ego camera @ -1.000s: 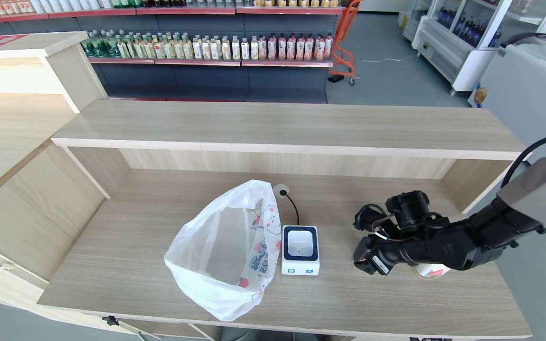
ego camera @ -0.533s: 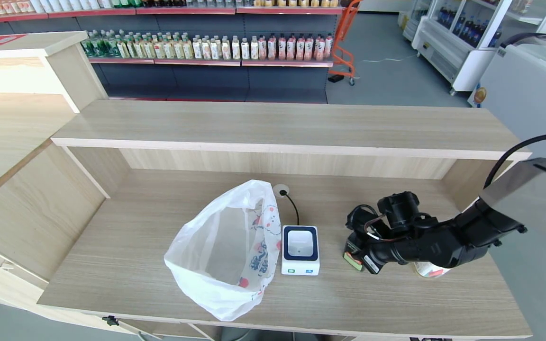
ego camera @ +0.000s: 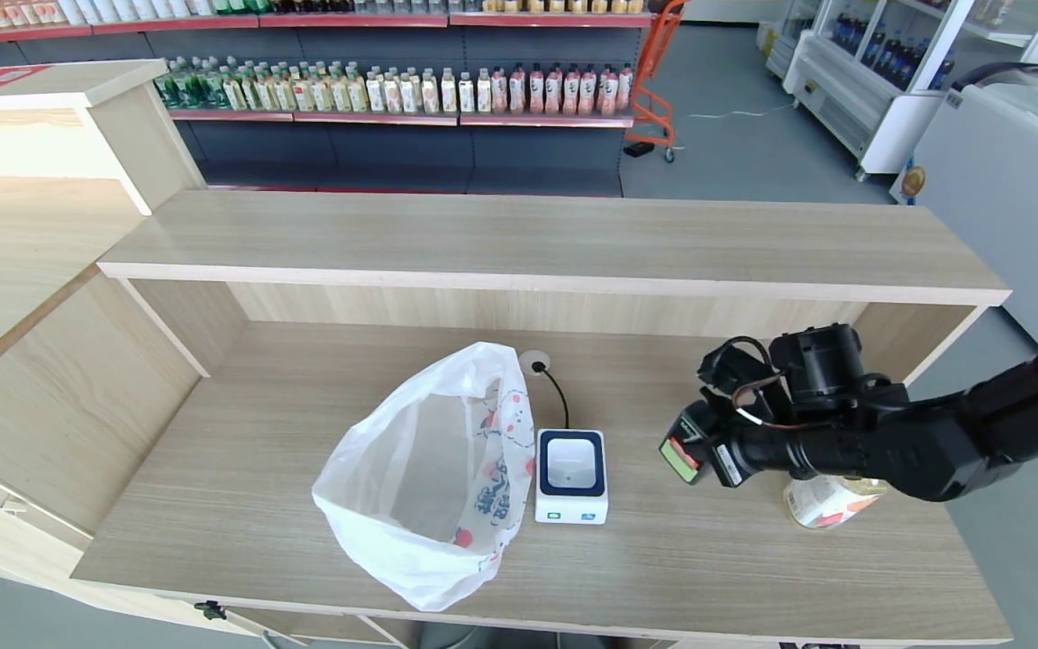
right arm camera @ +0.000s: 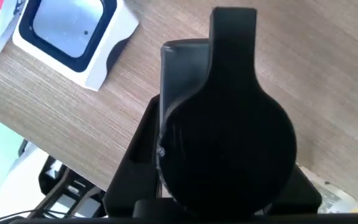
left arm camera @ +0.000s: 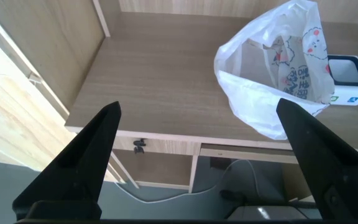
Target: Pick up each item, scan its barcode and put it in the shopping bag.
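My right gripper [ego camera: 697,443] is shut on a dark item with a green and red label, held in the air to the right of the white barcode scanner [ego camera: 570,473]. In the right wrist view the dark item [right arm camera: 225,134] sits between the jaws above the counter, with the scanner [right arm camera: 73,34] off to one side. The white shopping bag [ego camera: 429,478] stands open just left of the scanner. My left gripper [left arm camera: 197,106] is open with nothing in it, out past the counter's front edge, looking toward the bag [left arm camera: 272,74].
A white container [ego camera: 830,501] with red and green print stands on the counter under my right arm. A raised wooden ledge [ego camera: 546,243] runs along the back, with side walls at both ends. The scanner's cable [ego camera: 555,389] leads to a hole behind it.
My right gripper has lifted the dark item off the counter beside the white container and carried it upward, the arm swinging back to the right. The bag and scanner have not moved.
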Controlling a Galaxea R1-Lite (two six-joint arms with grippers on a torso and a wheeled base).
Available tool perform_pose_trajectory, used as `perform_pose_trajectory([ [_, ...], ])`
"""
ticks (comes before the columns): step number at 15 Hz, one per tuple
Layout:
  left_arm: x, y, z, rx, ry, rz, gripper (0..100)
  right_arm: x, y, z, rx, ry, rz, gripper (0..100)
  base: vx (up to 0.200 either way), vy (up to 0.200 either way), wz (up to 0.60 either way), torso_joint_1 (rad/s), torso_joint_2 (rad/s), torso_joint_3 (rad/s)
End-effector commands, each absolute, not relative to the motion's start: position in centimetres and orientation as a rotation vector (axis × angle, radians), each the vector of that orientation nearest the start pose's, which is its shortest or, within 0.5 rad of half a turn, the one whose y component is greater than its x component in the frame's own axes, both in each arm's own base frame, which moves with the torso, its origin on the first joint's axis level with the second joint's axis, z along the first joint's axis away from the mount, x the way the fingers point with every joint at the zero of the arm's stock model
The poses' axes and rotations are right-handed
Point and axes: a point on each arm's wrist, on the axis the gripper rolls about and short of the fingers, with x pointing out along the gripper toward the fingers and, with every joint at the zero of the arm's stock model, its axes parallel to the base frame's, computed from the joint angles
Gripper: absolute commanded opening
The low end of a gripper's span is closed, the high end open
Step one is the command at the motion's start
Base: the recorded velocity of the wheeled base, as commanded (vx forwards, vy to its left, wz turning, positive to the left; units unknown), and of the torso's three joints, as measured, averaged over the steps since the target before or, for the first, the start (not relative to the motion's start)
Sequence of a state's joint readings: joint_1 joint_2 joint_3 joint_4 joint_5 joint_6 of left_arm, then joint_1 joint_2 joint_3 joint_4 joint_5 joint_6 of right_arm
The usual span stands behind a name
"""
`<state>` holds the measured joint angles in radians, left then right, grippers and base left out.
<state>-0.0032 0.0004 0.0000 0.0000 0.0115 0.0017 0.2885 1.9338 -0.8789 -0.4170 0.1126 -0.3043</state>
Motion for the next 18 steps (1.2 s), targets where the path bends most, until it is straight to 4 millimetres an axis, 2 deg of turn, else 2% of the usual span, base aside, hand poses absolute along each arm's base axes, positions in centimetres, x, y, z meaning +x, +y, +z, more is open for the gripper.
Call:
perform_pose_trajectory([
  [1,-2.3,0.0,7.5,0.002,0.0,0.009,100,24.7,5.6,16.9,-0.365,0.405,0.369,0,0.0,0.0,0.0,0.0,0.0,0.0],
  [2,-2.3,0.0,7.5,0.002,0.0,0.009,100,23.7,5.2,16.9,-0.407,0.396,0.37,0,0.0,0.0,0.0,0.0,0.0,0.0],
  [3,-2.3,0.0,7.5,0.002,0.0,0.009,100,20.0,4.0,16.8,-0.623,0.319,0.385,0,0.0,0.0,0.0,0.0,0.0,0.0],
  [4,-2.3,0.0,7.5,0.002,0.0,0.009,100,18.4,3.6,16.7,-0.776,0.273,0.406,0,0.0,0.0,0.0,0.0,0.0,0.0],
  [5,-2.3,0.0,7.5,0.002,0.0,0.009,100,18.0,3.5,17.0,-0.86,0.24,0.422,0,0.0,0.0,0.0,0.0,0.0,0.0],
  [7,-2.3,0.0,7.5,0.002,0.0,0.009,100,18.0,4.1,16.7,-1.223,0.019,0.684,0,0.0,0.0,0.0,0.0,0.0,0.0],
  [10,-2.3,0.0,7.5,0.002,0.0,0.009,100,19.9,5.1,13.9,-1.725,-0.403,1.01,0,0.0,0.0,0.0,0.0,0.0,0.0],
  [11,-2.3,0.0,7.5,0.002,0.0,0.009,100,20.6,6.1,12.9,-1.83,-0.571,1.092,0,0.0,0.0,0.0,0.0,0.0,0.0],
  [13,-2.3,0.0,7.5,0.002,0.0,0.009,100,20.1,10.8,11.6,-1.92,-0.885,1.258,0,0.0,0.0,0.0,0.0,0.0,0.0],
  [14,-2.3,0.0,7.5,0.002,0.0,0.009,100,19.7,12.5,11.2,-1.934,-0.995,1.303,0,0.0,0.0,0.0,0.0,0.0,0.0],
  [16,-2.3,0.0,7.5,0.002,0.0,0.009,100,19.6,15.0,10.9,-1.932,-1.129,1.31,0,0.0,0.0,0.0,0.0,0.0,0.0],
  [18,-2.3,0.0,7.5,0.002,0.0,0.009,100,19.6,16.5,10.4,-1.929,-1.226,1.274,0,0.0,0.0,0.0,0.0,0.0,0.0],
])
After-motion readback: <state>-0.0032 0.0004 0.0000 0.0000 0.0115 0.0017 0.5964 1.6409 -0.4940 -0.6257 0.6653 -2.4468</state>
